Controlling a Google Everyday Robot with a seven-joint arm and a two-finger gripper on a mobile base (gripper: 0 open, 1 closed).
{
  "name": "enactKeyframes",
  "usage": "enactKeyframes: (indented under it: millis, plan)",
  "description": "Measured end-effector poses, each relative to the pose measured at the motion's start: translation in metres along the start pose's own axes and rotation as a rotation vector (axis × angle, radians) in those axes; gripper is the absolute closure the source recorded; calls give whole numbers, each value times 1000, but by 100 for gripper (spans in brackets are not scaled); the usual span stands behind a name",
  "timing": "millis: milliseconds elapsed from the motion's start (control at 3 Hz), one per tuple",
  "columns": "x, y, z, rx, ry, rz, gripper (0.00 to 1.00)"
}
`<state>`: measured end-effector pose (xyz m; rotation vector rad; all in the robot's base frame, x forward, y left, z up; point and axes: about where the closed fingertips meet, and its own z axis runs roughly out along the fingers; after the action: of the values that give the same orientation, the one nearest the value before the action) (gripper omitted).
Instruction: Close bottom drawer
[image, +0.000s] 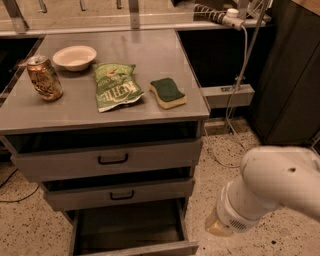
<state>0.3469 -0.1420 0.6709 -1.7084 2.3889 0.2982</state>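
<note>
The bottom drawer (131, 231) is standing pulled out at 6 o'clock, under the middle drawer (120, 194). The gripper (218, 228) is hanging at the end of the white arm (272, 182) near 5 o'clock, just beside the drawer's right front corner; whether it is spread or closed is not showing. On the table (150, 50) a soda can (45, 77), a chip bag (116, 86) and a sponge (167, 92) are lying

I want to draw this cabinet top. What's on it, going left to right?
Soda can → white bowl → green chip bag → green sponge. Further right and lower down, the robot's tool hangs beside the open bottom drawer.
</note>
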Motion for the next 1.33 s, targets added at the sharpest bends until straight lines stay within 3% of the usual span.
enactKeyframes:
  millis: [333, 667, 1000, 1333]
  plan:
    - [24, 18, 84, -87, 20, 84, 100]
    - [24, 19, 84, -87, 21, 83, 100]
    - [28, 21, 110, -110, 4, 114, 100]
    - [39, 19, 172, -136, 14, 168, 100]
